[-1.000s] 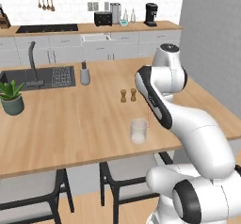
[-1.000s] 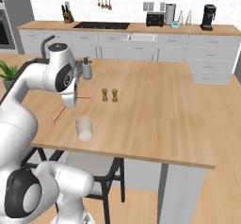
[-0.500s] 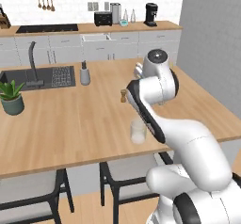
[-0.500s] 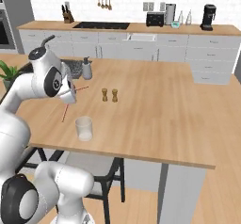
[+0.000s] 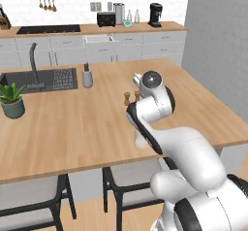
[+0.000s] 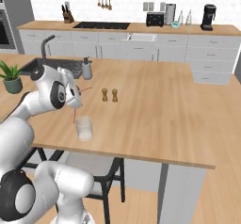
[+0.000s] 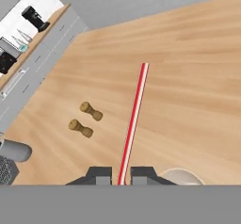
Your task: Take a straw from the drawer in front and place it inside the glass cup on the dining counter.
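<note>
Tool [image 7: 121,176]: clamped on the red straw [image 7: 133,119] | straw ran straight out from the fingertips above the worktop [image 6: 155,105] | glass cup [image 6: 84,128] stood just below the tool, rim beside the fingers | judged next: tip straw down into cup.

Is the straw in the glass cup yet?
Out. The straw sticks out from the shut pincer over the counter; the glass cup looks empty.

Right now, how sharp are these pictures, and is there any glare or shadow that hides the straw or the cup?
Hand view: crisp, evenly lit, the straw clear between the closed fingertips. Right base view: soft, no glare; the glass cup is readable, the straw a faint line. Left base view: slightly blurred, the arm covers most of the cup.
</note>
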